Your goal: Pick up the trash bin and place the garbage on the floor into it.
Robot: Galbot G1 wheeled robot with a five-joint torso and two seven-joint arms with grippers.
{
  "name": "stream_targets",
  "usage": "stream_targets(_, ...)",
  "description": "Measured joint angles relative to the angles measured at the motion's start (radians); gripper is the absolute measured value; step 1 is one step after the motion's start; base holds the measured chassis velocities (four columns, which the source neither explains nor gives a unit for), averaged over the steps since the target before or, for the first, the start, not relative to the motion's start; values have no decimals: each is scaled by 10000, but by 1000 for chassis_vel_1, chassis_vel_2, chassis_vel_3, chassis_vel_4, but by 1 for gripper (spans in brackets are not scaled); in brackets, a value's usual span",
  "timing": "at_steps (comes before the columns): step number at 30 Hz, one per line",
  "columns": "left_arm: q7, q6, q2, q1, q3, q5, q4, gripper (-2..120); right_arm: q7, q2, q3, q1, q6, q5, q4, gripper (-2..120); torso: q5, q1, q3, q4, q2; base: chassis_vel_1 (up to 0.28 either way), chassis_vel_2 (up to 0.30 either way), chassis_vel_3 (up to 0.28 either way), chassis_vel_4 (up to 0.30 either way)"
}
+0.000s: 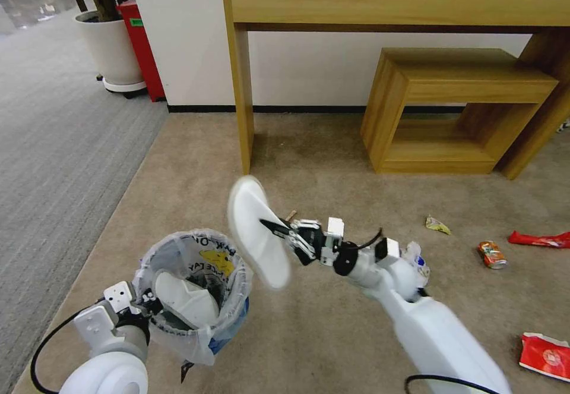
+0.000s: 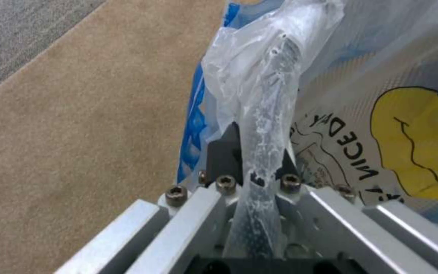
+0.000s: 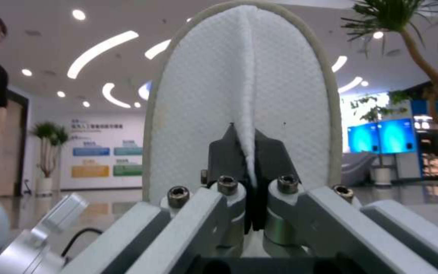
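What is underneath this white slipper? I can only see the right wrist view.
Observer: Tan floor. The right end effector holds the slipper in the air, near the trash bin.
Operator: Is that bin empty?
Observer: No, a second white slipper already lies inside it.
Operator: What is holding the bin?
Observer: The left end effector is pinched on its rim, over the plastic liner.

An office lobby or showroom: beside the wooden console desk [image 1: 392,2] stand a potted tree [image 1: 110,31] and carpeted flooring [image 1: 332,162], with display screens [image 3: 381,135] away from the desk.
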Motion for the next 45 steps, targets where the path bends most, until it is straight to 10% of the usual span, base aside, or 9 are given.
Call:
stream_targets(23, -15, 186, 26, 495, 275, -715, -827, 0, 534, 1247, -1848, 1365, 865, -2532, -2345, 0, -2, 0, 0, 0, 0, 0, 0, 0, 0)
stream_targets(45, -8, 202, 32, 505, 215, -580, -858, 0, 1463, 537, -533, 41, 536, -1893, -1157, 82, 0, 0, 1, 0, 0, 0, 0, 0, 0)
